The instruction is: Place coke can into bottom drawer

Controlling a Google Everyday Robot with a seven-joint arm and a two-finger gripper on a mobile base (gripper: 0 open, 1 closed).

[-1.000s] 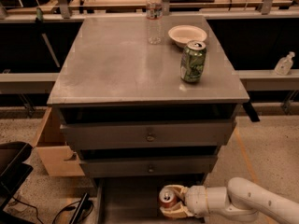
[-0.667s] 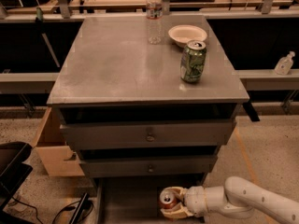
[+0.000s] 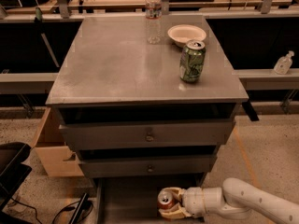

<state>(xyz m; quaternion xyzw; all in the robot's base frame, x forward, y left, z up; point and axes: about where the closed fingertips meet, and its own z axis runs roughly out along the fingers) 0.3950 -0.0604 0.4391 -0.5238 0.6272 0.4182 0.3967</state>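
The coke can (image 3: 165, 200), red-orange with a silver top, stands upright in the open bottom drawer (image 3: 121, 197), near its right side. My gripper (image 3: 167, 202) reaches in from the lower right on a white arm, and its pale fingers (image 3: 174, 213) wrap around the can. The drawer is pulled out below the two upper drawers, and its flat grey floor shows to the left of the can. Whether the can rests on the floor or hangs just above it I cannot tell.
On the cabinet top stand a green can (image 3: 192, 61), a white bowl (image 3: 186, 34) and a clear water bottle (image 3: 153, 16). A cardboard box (image 3: 51, 150) sits on the floor to the left. A black chair (image 3: 11, 169) is at the lower left.
The gripper and the can have held nearly the same spot in the bottom drawer, with only a slight shift.
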